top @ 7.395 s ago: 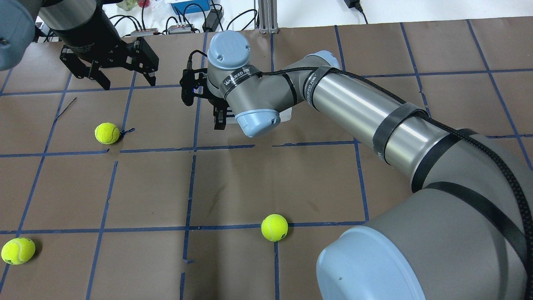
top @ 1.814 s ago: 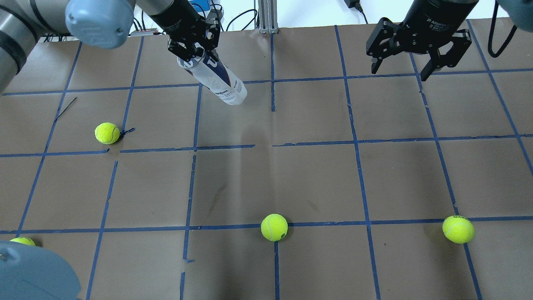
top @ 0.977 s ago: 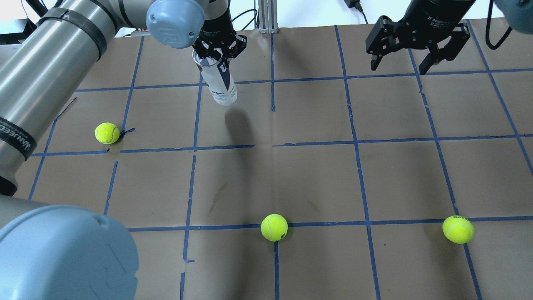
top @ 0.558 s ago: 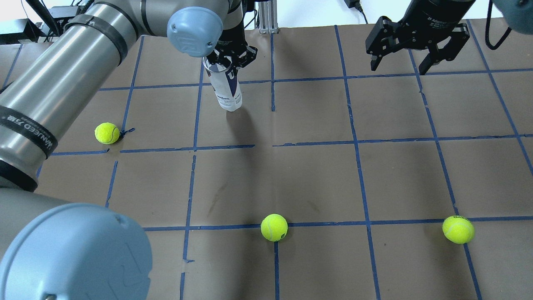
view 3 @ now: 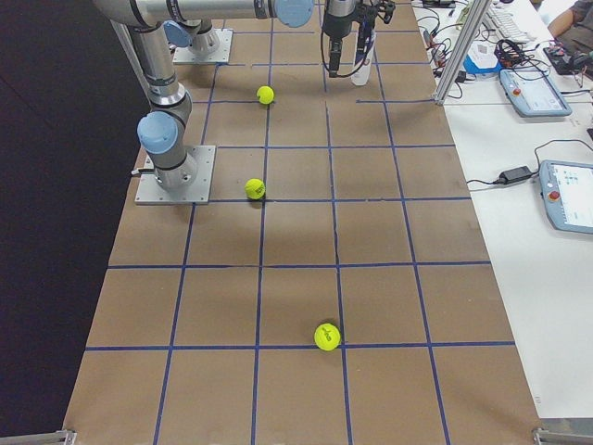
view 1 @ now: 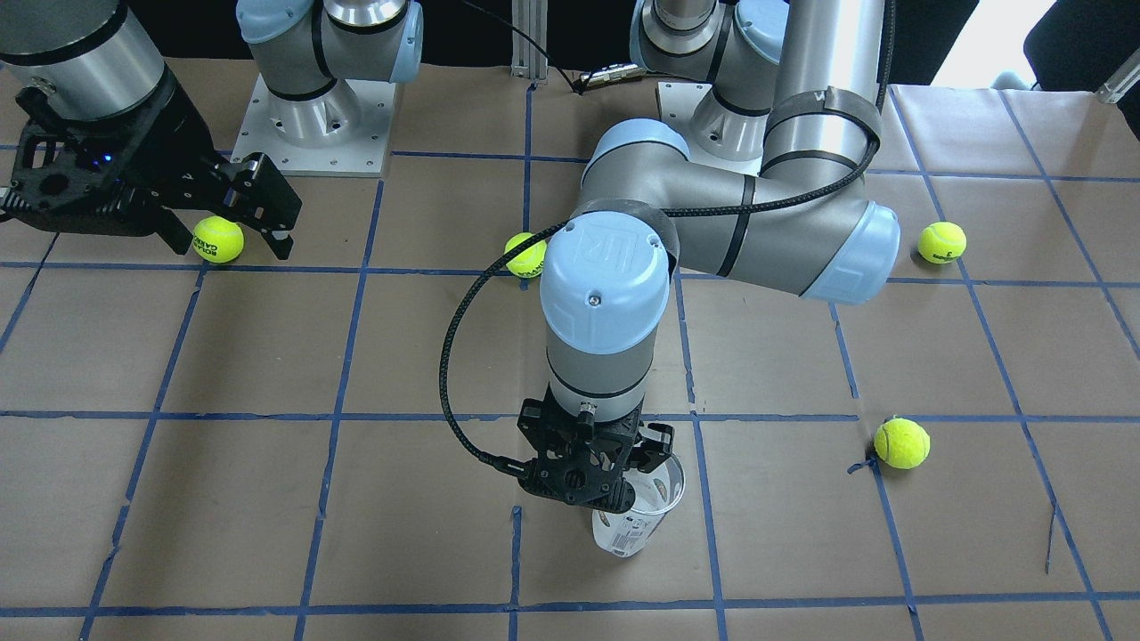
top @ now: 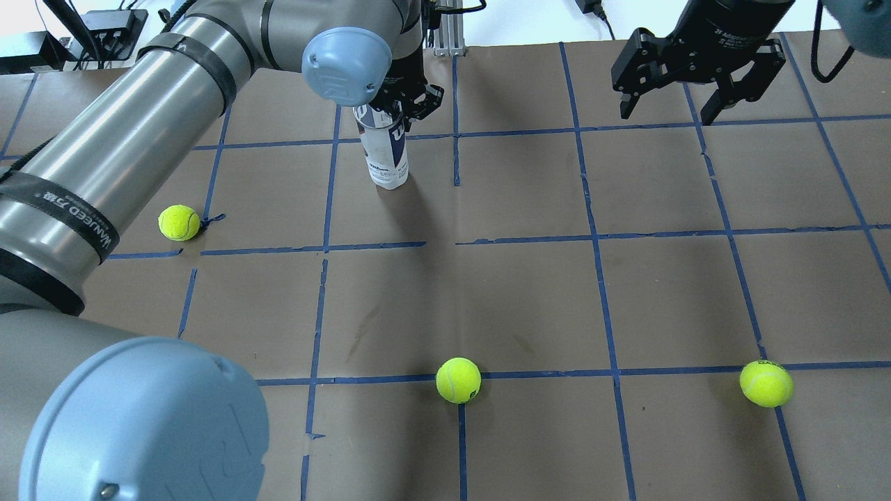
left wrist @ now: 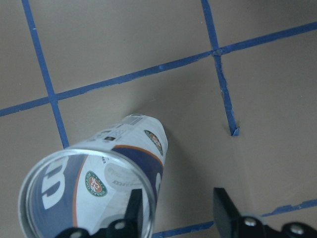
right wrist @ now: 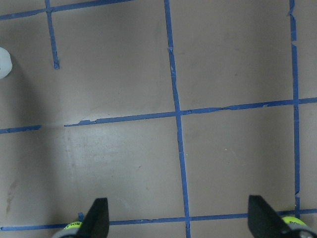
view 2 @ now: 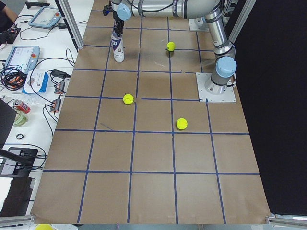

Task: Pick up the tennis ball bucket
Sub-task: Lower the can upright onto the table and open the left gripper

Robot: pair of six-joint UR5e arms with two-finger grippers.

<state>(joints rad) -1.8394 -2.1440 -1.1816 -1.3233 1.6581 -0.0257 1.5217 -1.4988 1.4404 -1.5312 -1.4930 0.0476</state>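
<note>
the ball tube (left wrist: 124,148) stands directly below the left claw (left wrist: 178,198), base on the table (left wrist: 198,74) and open mouth up. from the overhead and side views it looks upright or very close to it. in the wrist view the jaws stand apart. one finger (left wrist: 134,213) sits at the tube's mouth, just inside the rim as far as i can tell, and the other finger (left wrist: 223,208) is out beyond the wall with bare table showing in the gap. so the claw is not pinching the tube, and the tube seems to carry its own weight.

the step in hand looks like clearing off without spoiling that. the tube is tall, light and empty, so a small sideways brush at the rim would tip it. the safe way out is straight up along the tube's axis until both fingertips are above the rim, and only then sideways. whether the inner finger touches the wall i cannot tell. if it does, a slight shift toward the middle of the mouth first would keep it from dragging the rim along.

the right claw (top: 667,115) hangs wide apart, far off to the side of the left claw, holding nothing. the nearest ball (top: 179,223) lies well away from the left claw and is no concern.
</note>
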